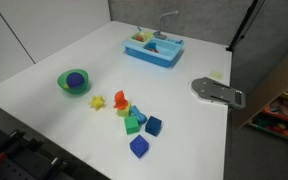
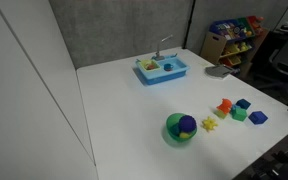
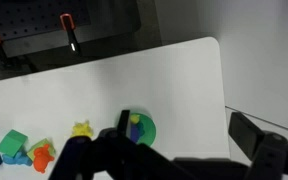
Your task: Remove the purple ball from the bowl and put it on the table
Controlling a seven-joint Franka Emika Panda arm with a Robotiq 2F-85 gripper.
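Observation:
The purple ball lies in the green bowl near one edge of the white table. It shows in both exterior views, with a yellow toy beside the ball in the bowl on the table. In the wrist view, my gripper is open and empty, high above the table. Its left finger overlaps the bowl and ball. The gripper is out of view in both exterior views.
A light blue toy sink tray stands at the far side. Coloured blocks and a yellow star lie near the bowl. A grey flat object sits at the table edge.

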